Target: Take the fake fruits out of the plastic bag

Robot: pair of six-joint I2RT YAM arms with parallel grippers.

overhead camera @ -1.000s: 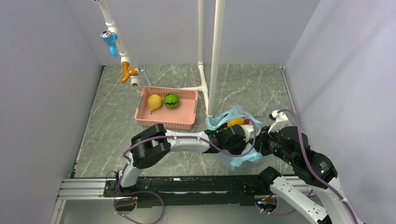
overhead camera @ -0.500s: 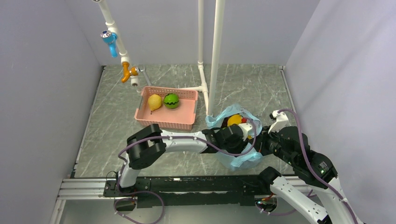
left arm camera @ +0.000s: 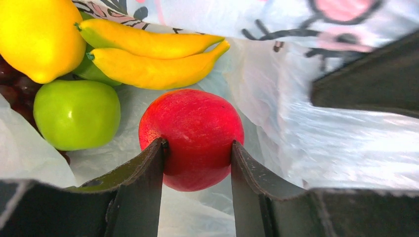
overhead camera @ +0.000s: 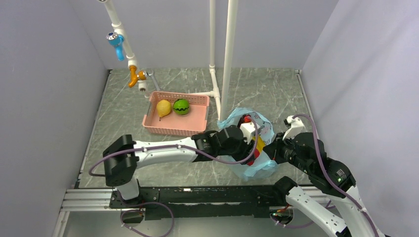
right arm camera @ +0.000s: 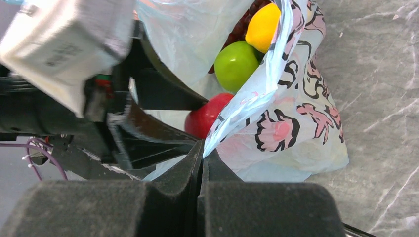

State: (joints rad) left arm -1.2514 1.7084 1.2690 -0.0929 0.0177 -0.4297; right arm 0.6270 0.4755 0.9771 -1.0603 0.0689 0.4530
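Left fingers (left arm camera: 148,173) half closed on the red apple (left arm camera: 192,133), one tip on each flank, inside the plastic bag (left arm camera: 321,148). Tips reach only to about the apple's middle. Skin is glossy and round, so on the lift it could squirt forward out of the grip and drop back among the rest.

Bag film lies right under the apple and close beside my outer finger. If a fold is caught against a tip, the bag rises with the fruit, or the film drags the apple loose at the mouth.

Right fingers (right arm camera: 200,163) pinched flat on the bag's rim, holding the mouth open. Thin, slick plastic: if it slides out while I pull, the mouth collapses over my left fingers.

Just beyond the apple: bananas (left arm camera: 148,59), close enough to be nudged. To the side, green apple (left arm camera: 76,114), then a round yellow fruit (left arm camera: 39,34) and dark grapes (left arm camera: 7,74). Any jolt could roll these and tip the bag on the worktop (overhead camera: 123,128).

Far off: pink basket (overhead camera: 175,132) with pear (overhead camera: 163,107) and watermelon (overhead camera: 181,106). Five fruits not yet out.
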